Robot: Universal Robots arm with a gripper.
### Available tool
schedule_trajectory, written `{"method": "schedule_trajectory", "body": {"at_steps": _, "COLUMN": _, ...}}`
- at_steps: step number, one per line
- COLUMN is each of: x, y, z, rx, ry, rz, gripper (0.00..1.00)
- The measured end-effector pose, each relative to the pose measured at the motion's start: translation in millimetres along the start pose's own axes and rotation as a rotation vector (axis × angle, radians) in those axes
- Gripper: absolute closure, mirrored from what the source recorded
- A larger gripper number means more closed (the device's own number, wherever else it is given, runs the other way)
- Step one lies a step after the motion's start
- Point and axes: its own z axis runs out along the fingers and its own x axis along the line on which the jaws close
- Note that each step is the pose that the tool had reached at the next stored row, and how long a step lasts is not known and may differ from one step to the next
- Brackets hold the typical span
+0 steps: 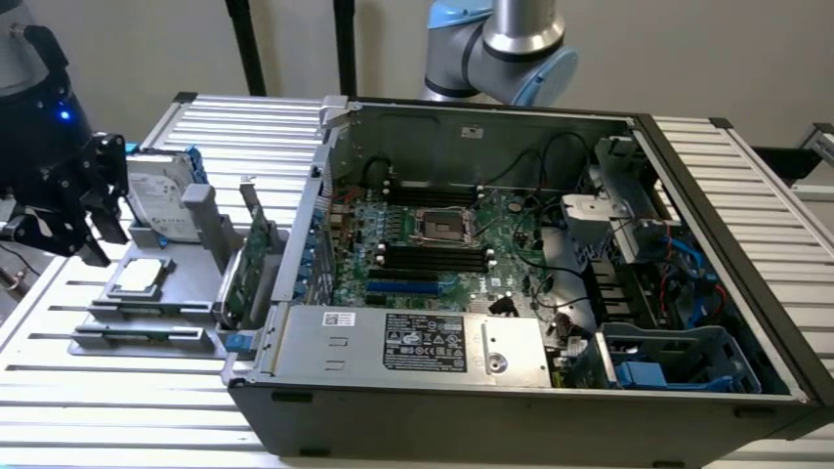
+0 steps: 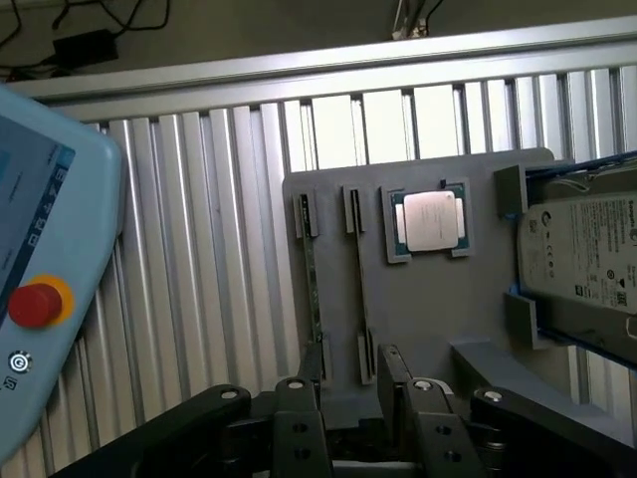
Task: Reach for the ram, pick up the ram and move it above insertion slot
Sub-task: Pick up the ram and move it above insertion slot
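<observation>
My black two-fingered gripper point(image 2: 348, 376) hangs partly open, holding nothing, just over the thin green ram stick point(image 2: 312, 289) standing edge-up along the flat grey tray's point(image 2: 448, 309) outer edge.

It was a robotics lab bench. A robot arm point(image 1: 502, 44) stood behind a slatted aluminium table point(image 1: 117, 401) that carried an opened PC point(image 1: 521, 254). A grey jig point(image 2: 438, 319) held the ram point(image 2: 313, 289), a CPU point(image 2: 430, 221) and a drive point(image 2: 582, 249). A teach pendant point(image 2: 45, 219) with a red stop button point(image 2: 36, 305) lay near it.

Gripper point(image 2: 348, 374) fingers point(image 2: 392, 366) partly open
</observation>
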Motion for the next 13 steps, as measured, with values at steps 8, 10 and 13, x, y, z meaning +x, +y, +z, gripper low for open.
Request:
{"method": "schedule_trajectory", "body": {"at_steps": 8, "x": 1.7, "y": -0.7, "z": 14.5, "rx": -0.0002, "ry": 0.0002, "rz": 0.0, "gripper": 0.64}}
{"method": "schedule_trajectory", "body": {"at_steps": 10, "x": 2.1, "y": -0.9, "z": 18.1, "rx": -0.0002, "ry": 0.0001, "rz": 0.0, "gripper": 0.64}}
{"method": "schedule_trajectory", "body": {"at_steps": 13, "x": 2.8, "y": -1.3, "z": 23.7, "rx": -0.0001, "ry": 0.0001, "rz": 0.0, "gripper": 0.64}}
